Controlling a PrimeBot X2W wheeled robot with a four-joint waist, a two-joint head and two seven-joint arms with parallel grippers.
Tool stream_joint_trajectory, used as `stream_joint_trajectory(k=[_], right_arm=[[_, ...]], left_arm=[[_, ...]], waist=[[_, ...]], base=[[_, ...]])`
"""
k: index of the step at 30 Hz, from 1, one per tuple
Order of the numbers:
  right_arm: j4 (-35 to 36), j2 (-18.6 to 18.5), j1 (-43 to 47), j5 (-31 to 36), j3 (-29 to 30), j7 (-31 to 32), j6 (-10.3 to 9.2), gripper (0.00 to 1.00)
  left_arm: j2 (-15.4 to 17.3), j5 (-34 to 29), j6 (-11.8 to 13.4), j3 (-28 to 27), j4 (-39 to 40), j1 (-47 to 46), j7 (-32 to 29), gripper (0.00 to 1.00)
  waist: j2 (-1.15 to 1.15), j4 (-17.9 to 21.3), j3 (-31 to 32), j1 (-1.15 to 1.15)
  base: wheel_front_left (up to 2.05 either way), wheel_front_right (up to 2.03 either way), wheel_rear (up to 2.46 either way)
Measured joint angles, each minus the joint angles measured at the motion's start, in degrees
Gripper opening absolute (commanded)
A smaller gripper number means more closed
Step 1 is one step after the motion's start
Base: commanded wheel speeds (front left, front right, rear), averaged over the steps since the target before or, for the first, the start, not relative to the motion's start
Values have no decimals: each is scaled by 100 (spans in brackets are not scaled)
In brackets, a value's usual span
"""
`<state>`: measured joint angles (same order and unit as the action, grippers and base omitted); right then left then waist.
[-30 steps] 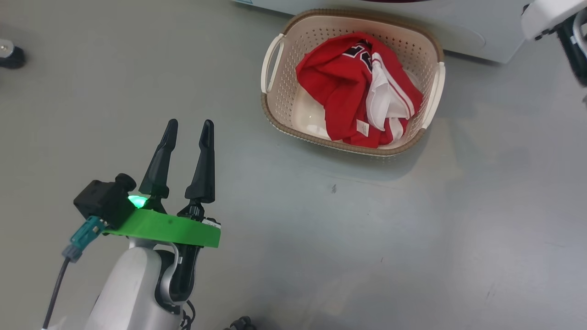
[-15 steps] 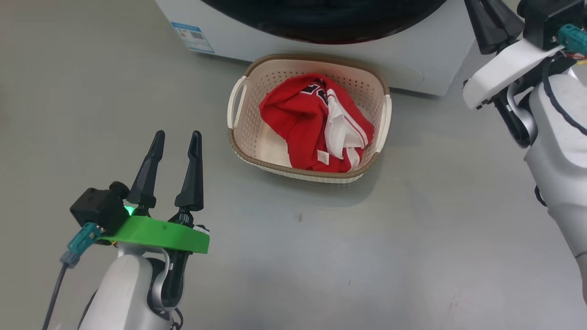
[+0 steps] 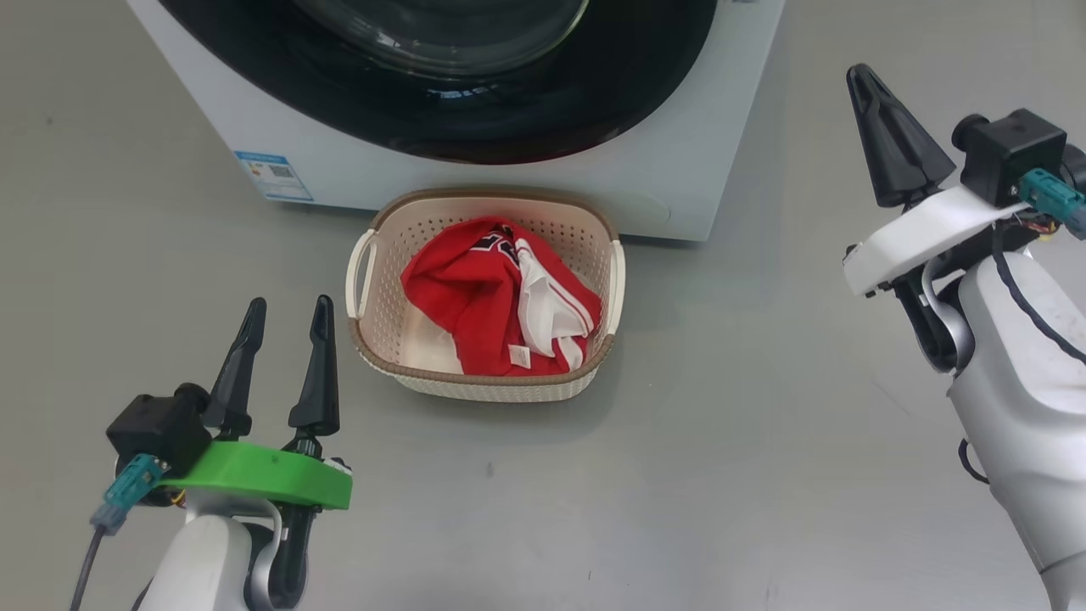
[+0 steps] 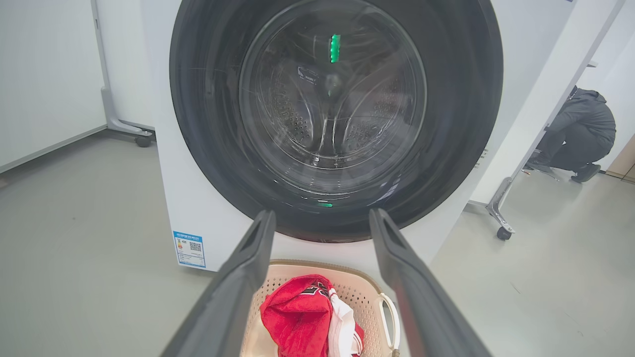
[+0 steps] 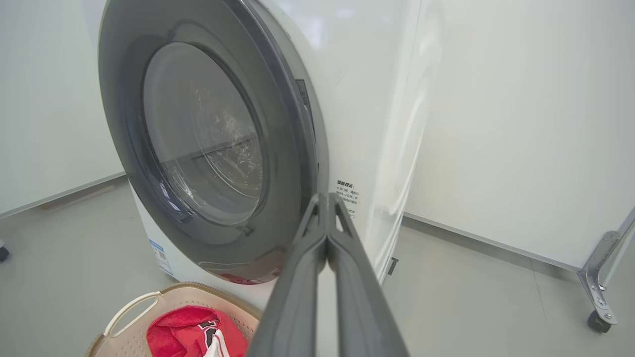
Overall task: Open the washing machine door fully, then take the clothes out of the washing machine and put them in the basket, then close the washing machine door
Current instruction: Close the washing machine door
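1. Left end effector [image 3: 289,302]: is sitting at the lower left of the head view. Its fingers are standing wide apart and holding nothing, hanging over the bare floor [image 3: 679,492] just left of the basket.
2. Right end effector [image 3: 859,76]: is rising at the upper right. Its fingers are pressing together to one point and gripping nothing, well apart from the machine's right side.
3. Basket [image 3: 379,280]: is resting on the floor at frame centre, just before the machine's front.
4. Clothes [image 3: 471,314]: are lying bunched inside the basket, red with a white panel.
5. Door [image 3: 526,136]: is lying shut, flush against the machine [image 3: 679,161], across the top of the frame. The drum is showing through its glass in the left wrist view.
6. Label [image 3: 273,176]: is sticking low on the machine's front, at left.
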<state>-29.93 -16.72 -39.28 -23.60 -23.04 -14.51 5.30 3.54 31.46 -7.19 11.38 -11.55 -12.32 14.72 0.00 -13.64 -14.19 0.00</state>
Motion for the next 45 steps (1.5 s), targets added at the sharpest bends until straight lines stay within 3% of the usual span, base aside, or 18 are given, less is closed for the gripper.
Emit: stream_joint_trajectory(k=[19,20,21,35,45], right_arm=[[1035,97,1710,-212,1066,0,-499,0],[1088,138,1812,-223,1115,0,-504,62],[1136,178,1908,-231,1150,0,-504,100],[1640,377,3186,-197,1404,0,-694,100],[1878,517,3691,-145,1540,0,-697,100]], left_arm=[[69,-132,0,-334,-79,531,0,100],[69,-132,0,-358,-91,561,0,100],[69,-132,0,-379,-96,593,0,100],[64,-185,0,-552,-107,976,0,100],[63,-242,0,-504,-101,1055,0,100]], waist=[[0,699,787,0],[0,720,821,0],[0,739,854,0],[0,990,1281,0],[0,1063,1376,0]], base=[[0,0,0],[0,0,0],[0,0,0],[0,0,0],[0,0,0]])
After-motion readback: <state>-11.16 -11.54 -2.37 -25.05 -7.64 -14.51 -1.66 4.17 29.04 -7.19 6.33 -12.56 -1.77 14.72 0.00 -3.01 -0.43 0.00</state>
